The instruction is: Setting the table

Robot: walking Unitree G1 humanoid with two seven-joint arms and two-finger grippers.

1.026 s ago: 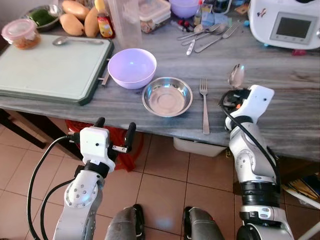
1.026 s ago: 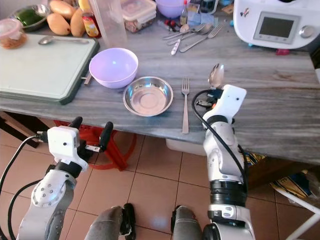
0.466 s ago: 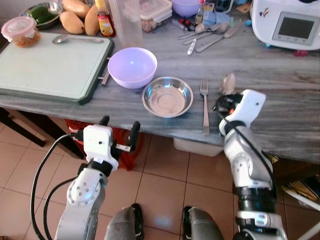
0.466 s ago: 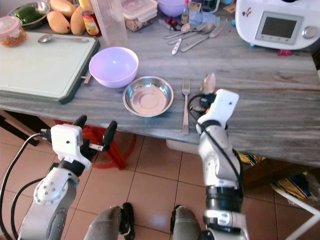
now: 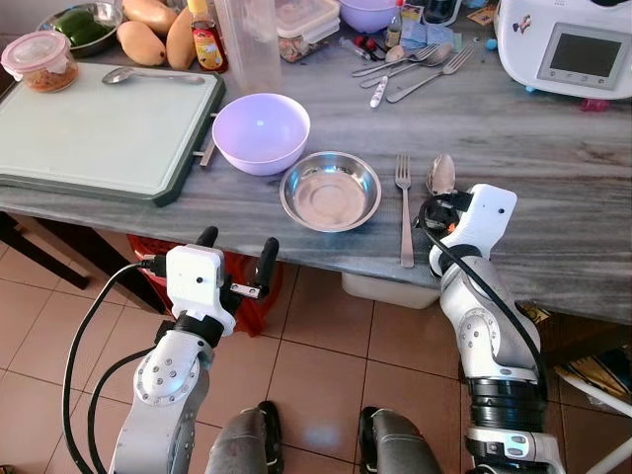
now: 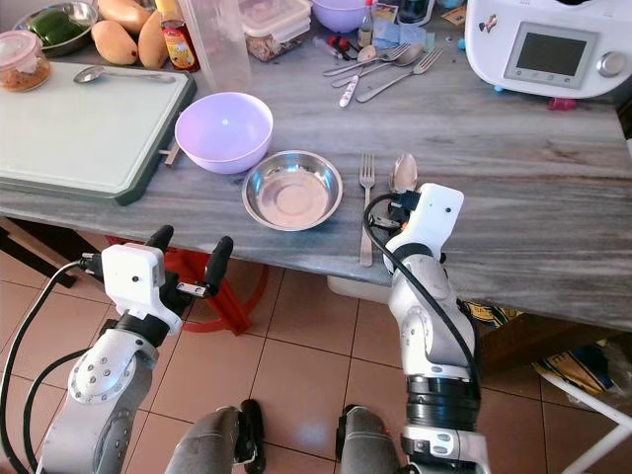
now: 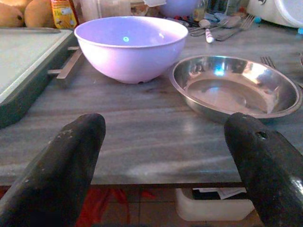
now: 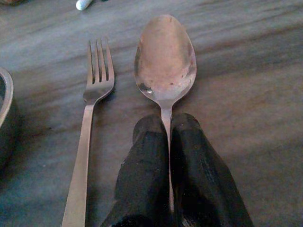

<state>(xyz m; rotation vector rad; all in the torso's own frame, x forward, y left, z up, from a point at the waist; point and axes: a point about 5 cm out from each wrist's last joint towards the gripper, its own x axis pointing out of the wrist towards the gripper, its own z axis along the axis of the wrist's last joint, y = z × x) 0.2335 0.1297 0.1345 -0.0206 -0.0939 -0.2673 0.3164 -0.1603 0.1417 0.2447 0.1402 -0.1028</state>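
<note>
A steel bowl (image 5: 331, 191) sits near the front edge of the grey table (image 5: 553, 138), with a lilac bowl (image 5: 261, 132) behind it to the left. A fork (image 5: 403, 205) lies just right of the steel bowl. My right gripper (image 8: 163, 142) is shut on the handle of a spoon (image 8: 165, 61), held low over the table beside the fork, its bowl (image 5: 440, 175) pointing away from me. My left gripper (image 5: 235, 251) stands open below the table edge, in front of the two bowls, with nothing between its fingers (image 7: 61, 165).
A green cutting board (image 5: 99, 123) with a spoon on it covers the table's left. Loose cutlery (image 5: 415, 69), containers, mangoes (image 5: 143, 44) and a white appliance (image 5: 568, 44) line the back. Tiled floor lies below the table edge.
My right gripper has carried the spoon a little leftward and down, closer to the fork. The left arm has hardly moved.
</note>
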